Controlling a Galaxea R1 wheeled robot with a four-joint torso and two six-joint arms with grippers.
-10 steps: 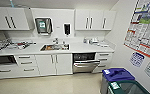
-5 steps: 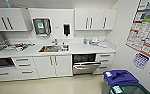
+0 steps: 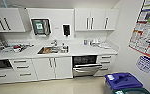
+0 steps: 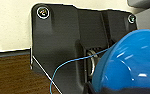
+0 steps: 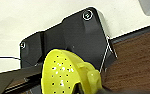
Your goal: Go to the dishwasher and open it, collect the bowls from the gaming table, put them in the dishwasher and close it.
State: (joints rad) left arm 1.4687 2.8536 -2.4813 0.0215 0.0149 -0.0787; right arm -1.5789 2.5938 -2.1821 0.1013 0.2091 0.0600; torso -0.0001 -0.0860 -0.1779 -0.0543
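ahead: dishwasher (image 3: 87, 65) ajar | left hand holds blue bowl (image 4: 131, 62) | right hand holds yellow-green bowl (image 5: 63, 72)

My head cam sits high, looking forward and down across a white kitchenette, stainless-steel dishwasher (image 3: 87, 67) with its door ajar mid-frame, well away. My left wrist cam is tight on a glossy bright blue plastic bowl (image 4: 131, 62); my right wrist cam is tight on a yellow-green perforated plastic bowl (image 5: 62, 72). Both wrist views share cream floor and a brown wood-grain surface.
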